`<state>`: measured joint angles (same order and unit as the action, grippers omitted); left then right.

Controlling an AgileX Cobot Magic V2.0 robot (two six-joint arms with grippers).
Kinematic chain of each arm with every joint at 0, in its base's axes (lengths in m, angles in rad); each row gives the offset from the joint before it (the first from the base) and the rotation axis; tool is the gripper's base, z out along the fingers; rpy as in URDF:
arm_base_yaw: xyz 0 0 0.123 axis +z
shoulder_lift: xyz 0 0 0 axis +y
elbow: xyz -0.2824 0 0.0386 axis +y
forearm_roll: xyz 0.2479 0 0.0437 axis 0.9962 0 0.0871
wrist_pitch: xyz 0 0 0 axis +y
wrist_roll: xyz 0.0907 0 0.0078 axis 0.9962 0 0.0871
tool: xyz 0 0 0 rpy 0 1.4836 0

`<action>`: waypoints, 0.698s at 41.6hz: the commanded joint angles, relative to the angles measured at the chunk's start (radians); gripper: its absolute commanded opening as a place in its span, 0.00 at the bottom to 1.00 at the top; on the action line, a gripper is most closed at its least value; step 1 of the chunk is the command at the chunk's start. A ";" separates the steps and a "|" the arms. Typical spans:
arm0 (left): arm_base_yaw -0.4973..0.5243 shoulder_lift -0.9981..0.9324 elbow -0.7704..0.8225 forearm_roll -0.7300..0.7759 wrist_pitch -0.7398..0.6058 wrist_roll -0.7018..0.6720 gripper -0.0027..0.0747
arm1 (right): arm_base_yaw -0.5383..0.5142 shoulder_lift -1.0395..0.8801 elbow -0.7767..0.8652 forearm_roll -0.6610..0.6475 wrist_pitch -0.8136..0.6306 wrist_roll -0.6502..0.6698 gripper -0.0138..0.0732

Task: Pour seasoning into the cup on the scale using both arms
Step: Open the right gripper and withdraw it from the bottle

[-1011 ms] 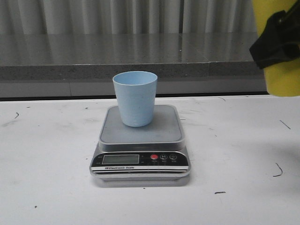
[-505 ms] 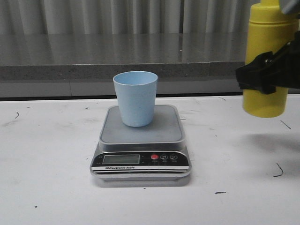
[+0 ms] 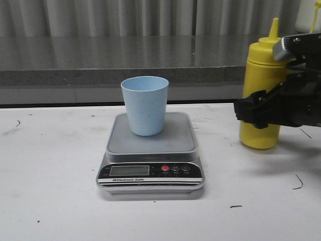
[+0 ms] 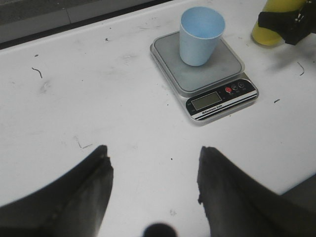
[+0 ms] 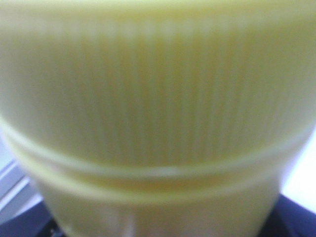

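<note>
The light blue cup (image 3: 145,104) stands upright on the platform of the silver-grey scale (image 3: 150,173) at the table's middle. The yellow seasoning bottle (image 3: 262,65) is upright to the right of the scale, its base at table level and its nozzle pointing up. My right gripper (image 3: 261,114) is shut on the bottle's lower body. The bottle's ribbed wall fills the right wrist view (image 5: 158,98). My left gripper (image 4: 154,163) is open and empty over bare table, well short of the scale (image 4: 222,98) and cup (image 4: 200,34). It is out of the front view.
The white table (image 3: 50,165) has scattered dark marks. A grey stone ledge (image 3: 100,65) runs along the back, with a curtain behind it. A white object (image 3: 306,15) shows at the top right corner.
My right gripper has brought the bottle down and to the left, from high at the right edge to table level beside the scale. The cup and scale have not moved.
</note>
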<state>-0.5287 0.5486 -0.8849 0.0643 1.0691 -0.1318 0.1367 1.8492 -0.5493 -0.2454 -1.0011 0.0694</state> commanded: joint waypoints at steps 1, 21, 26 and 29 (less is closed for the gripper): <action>0.000 0.003 -0.023 -0.002 -0.069 -0.006 0.54 | -0.005 -0.032 -0.028 0.013 -0.137 -0.031 0.57; 0.000 0.003 -0.023 -0.002 -0.069 -0.006 0.54 | -0.005 -0.033 -0.027 0.019 -0.009 0.030 0.91; 0.000 0.003 -0.023 -0.002 -0.069 -0.006 0.54 | -0.003 -0.057 -0.021 0.018 0.078 0.042 0.91; 0.000 0.003 -0.023 -0.002 -0.069 -0.006 0.54 | -0.002 -0.091 -0.007 0.017 0.142 0.054 0.91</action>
<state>-0.5287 0.5486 -0.8849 0.0643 1.0691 -0.1318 0.1367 1.8337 -0.5535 -0.2330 -0.8490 0.1083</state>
